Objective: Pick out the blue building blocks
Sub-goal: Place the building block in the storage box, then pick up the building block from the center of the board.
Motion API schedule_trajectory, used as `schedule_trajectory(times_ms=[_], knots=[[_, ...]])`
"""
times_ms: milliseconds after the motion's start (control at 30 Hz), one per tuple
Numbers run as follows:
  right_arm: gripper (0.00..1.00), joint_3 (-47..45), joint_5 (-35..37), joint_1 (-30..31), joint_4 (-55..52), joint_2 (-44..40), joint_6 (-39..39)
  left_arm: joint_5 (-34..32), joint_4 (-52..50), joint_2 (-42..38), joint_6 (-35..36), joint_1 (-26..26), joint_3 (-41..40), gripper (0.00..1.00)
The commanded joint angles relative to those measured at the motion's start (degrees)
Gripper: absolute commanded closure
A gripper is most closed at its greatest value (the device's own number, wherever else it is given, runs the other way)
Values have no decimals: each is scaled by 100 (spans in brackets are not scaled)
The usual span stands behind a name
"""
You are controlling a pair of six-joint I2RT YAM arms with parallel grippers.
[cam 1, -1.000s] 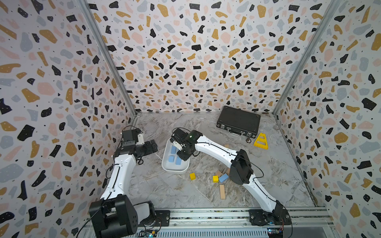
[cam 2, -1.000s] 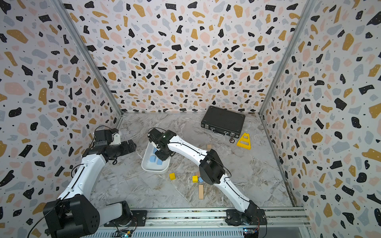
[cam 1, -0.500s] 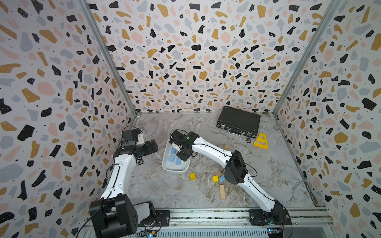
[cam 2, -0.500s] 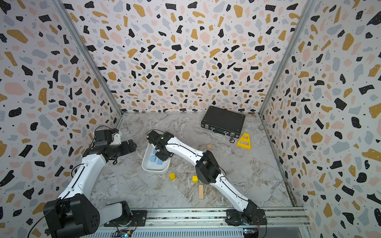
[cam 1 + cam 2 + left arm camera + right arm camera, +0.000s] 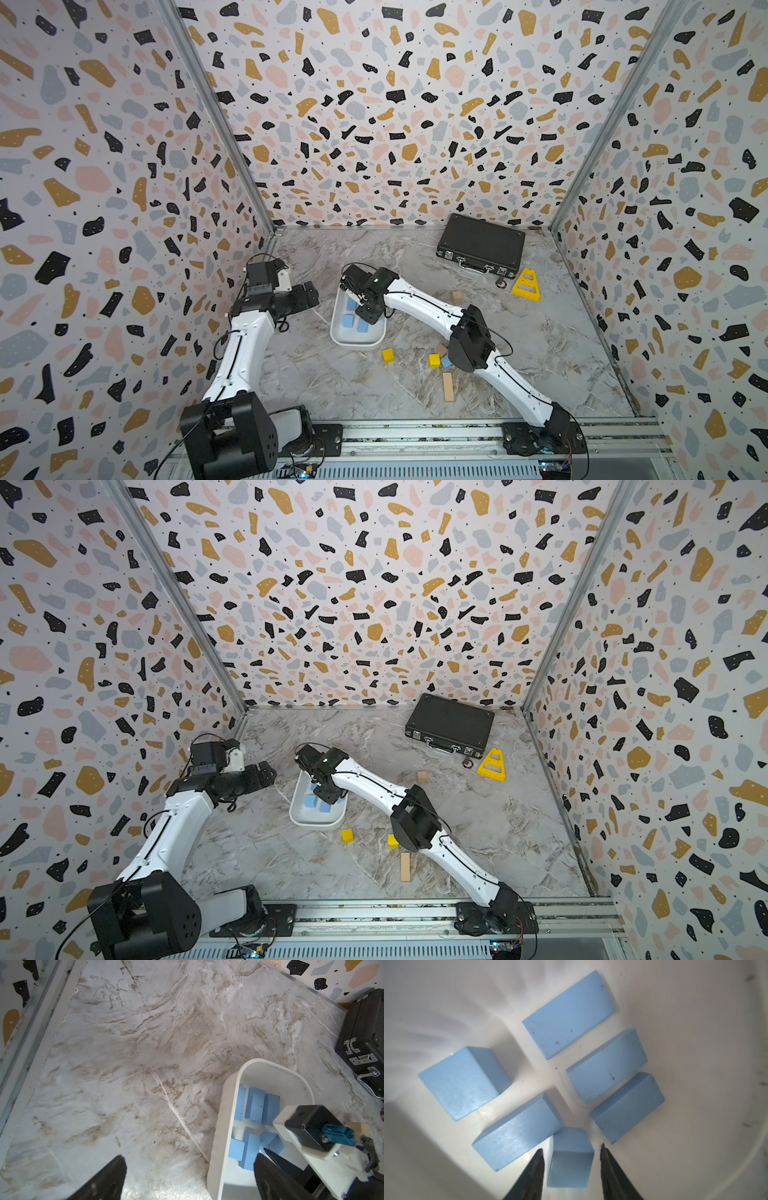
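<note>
Several blue building blocks [image 5: 569, 1014] lie in the white tray [image 5: 357, 341], which also shows in the left wrist view [image 5: 226, 1105]. My right gripper [image 5: 571, 1147] hangs low inside the tray, open. A small blue cube [image 5: 571, 1163] rests between its fingertips with a gap on each side. In both top views the right gripper [image 5: 368, 316] [image 5: 328, 798] covers part of the tray. One more blue block [image 5: 446, 362] lies on the table by the right arm's elbow. My left gripper [image 5: 189, 1157] [image 5: 309, 293] is open and empty beside the tray's left side.
Two yellow cubes [image 5: 388, 355] [image 5: 434, 360] and a tan wooden brick [image 5: 448, 386] lie in front of the tray. A tan cube [image 5: 457, 296] sits further back. A black case [image 5: 480, 245] and a yellow triangle [image 5: 526, 286] are at the back right.
The right gripper's jaws have parted from the small blue cube inside the tray. The left arm has not moved.
</note>
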Motion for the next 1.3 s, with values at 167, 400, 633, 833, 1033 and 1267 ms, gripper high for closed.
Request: schedule_trajectory(times_ms=[167,400,633,833,1033,1267], knots=[[48,225,-34,-1,88,-559,21,363,200,0,130,29,-105,7],[48,-735,-126,-1,601,-1712,129,1005,241,-21,320,10,-100,13],[49,-2943,35,-49,1490,-3383,497,1052,42,0,692,-629,80,17],[49,-4930,97,-346,2119,-4765,1103,803,-319,242,1093,-1692,455,20],[49,-7263,-80,-1076,2993,-6353,2062,715,-535,756,1257,-2857,780,22],[49,-9225,-480,-2093,3510,-7980,2714,321,-850,1625,1443,-4306,1413,22]])
